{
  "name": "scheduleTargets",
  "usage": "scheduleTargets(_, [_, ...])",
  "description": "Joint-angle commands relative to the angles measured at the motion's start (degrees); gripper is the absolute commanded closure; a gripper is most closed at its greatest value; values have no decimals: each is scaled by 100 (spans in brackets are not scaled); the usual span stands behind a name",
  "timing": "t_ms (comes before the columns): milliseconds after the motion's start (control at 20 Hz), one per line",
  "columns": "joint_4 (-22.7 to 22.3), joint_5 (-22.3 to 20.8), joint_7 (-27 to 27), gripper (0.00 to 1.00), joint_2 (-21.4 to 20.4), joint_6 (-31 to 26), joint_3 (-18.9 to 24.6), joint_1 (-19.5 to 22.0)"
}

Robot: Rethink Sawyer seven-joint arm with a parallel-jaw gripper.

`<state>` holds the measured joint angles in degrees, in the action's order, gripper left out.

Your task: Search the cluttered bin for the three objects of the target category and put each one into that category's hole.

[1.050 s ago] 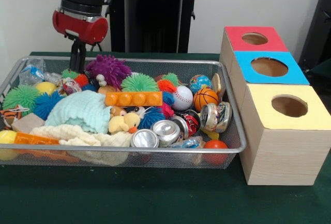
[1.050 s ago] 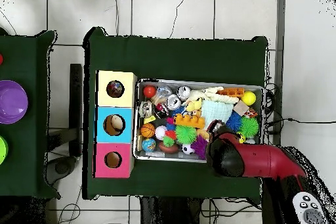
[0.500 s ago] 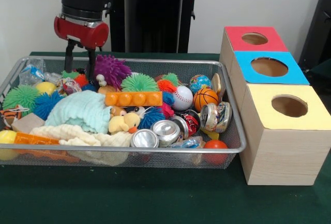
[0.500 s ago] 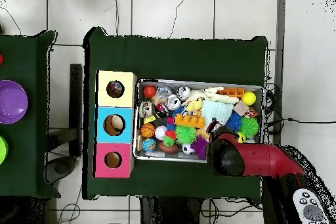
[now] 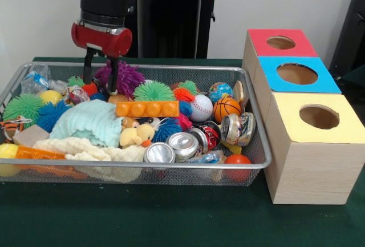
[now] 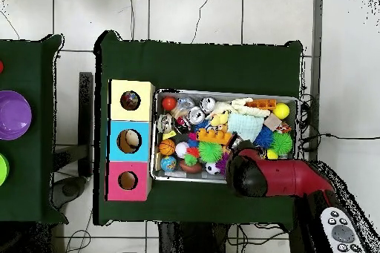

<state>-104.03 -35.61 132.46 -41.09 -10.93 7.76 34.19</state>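
Observation:
My gripper (image 5: 101,86) hangs open over the far left part of the wire bin (image 5: 255,122). Its two black fingers (image 5: 113,76) straddle the left edge of a purple spiky toy (image 5: 126,77), with nothing gripped. The bin holds a baseball (image 5: 201,108), a basketball (image 5: 226,109), a globe ball (image 5: 219,91), several spiky balls, tin cans (image 5: 183,145) and a mint cloth (image 5: 89,122). In the overhead view the red arm head (image 6: 251,176) covers the gripper at the bin's (image 6: 226,93) near edge.
Three wooden boxes stand right of the bin, with red (image 5: 280,43), blue (image 5: 296,74) and yellow (image 5: 319,117) holed tops. Overhead, something dark lies in the yellow box's hole (image 6: 130,101) and something tan in the blue one (image 6: 128,141). A purple bowl (image 6: 14,114) sits on a side table.
The gripper has shifted rightward in the front view along the bin's far side, from beside the purple spiky toy to straddling its left edge. The bin's contents look unmoved.

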Motion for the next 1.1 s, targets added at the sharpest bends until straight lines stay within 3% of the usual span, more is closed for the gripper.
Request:
scheduleTargets(50, [416, -393, -214, 0, 278, 306, 260, 76])
scheduleTargets(500, [461, -370, -1175, 0, -20, -409, 1049, 924])
scheduleTargets(850, [449, -608, -1096, 0, 151, -245, 1183, 1156])
scheduleTargets(1100, [427, -880, -633, 0, 433, 177, 925, 983])
